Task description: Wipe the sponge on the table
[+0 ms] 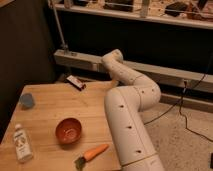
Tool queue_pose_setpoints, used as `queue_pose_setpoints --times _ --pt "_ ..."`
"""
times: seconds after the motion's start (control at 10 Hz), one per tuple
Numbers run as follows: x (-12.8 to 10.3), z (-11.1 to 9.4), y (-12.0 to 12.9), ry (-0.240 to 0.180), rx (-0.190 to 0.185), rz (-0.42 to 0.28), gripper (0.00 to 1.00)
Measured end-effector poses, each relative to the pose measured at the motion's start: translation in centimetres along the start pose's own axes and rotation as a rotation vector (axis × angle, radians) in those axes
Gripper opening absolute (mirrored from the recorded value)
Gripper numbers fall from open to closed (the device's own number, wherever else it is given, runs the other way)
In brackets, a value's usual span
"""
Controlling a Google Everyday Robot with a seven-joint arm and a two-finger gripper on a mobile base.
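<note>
The table (50, 102) is a light wooden plank top filling the lower left of the camera view. The sponge does not show anywhere on it; it is hidden or out of view. My white arm (131, 117) rises from the table's right front, bends at an elbow (146, 92) and reaches back left to a rounded joint (113, 57) above the table's far right edge. My gripper is hidden behind these arm links, somewhere past that joint.
An orange bowl (68, 130) stands near the table's front. A grey-blue cup (27, 100) is at the left edge, a clear bottle (22, 144) at the front left, an orange carrot with a green top at the front edge, and a dark wrapped bar (76, 82) at the far edge. Speckled floor (185, 145) lies to the right.
</note>
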Motion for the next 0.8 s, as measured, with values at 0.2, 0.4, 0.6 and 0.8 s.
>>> queue_pose_setpoints --times 0.2,0.4,0.6,0.8 --pt "1.7 0.1 0.8 0.016 -0.018 0.019 0.22" --pt "3.7 0.1 1.9 0.040 -0.040 0.036 0.22" --pt "5.2 -0.1 2.6 0.058 -0.051 0.044 0.22" --pt "6.2 -0.3 3.5 0.066 -0.062 0.047 0.22"
